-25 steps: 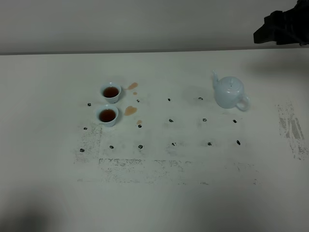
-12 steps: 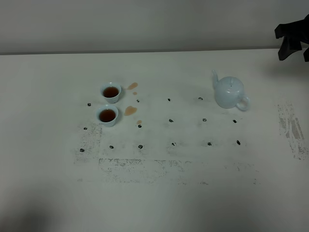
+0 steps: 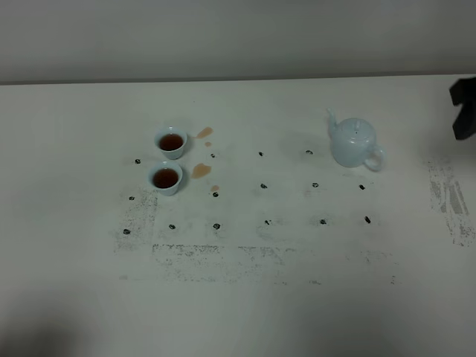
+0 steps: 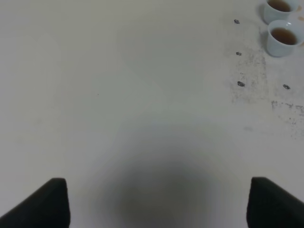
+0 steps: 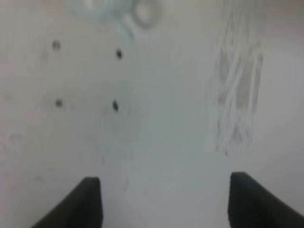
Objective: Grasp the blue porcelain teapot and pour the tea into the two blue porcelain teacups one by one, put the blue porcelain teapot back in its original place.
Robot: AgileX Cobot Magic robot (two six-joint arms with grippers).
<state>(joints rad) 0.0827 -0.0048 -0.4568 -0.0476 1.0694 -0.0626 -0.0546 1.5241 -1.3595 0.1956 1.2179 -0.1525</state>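
Note:
The pale-blue teapot (image 3: 353, 142) stands upright on the white table at the right, spout to the back left, handle to the right; its handle shows blurred in the right wrist view (image 5: 142, 12). Two small blue teacups, the far one (image 3: 171, 141) and the near one (image 3: 165, 178), stand at the left, both holding brown tea; they also show in the left wrist view (image 4: 284, 37). My right gripper (image 5: 164, 202) is open and empty, well to the right of the teapot; only a dark part of that arm (image 3: 465, 108) shows at the high view's right edge. My left gripper (image 4: 159, 202) is open and empty over bare table.
Brown tea spills (image 3: 201, 170) lie on the table just right of the cups. Small dark marks (image 3: 263, 185) form a grid between the cups and the teapot. A scuffed grey patch (image 3: 450, 197) lies at the right edge.
My right arm has drawn away to the right and lower in the high view, now barely at its edge. The teapot and the cups have not moved.

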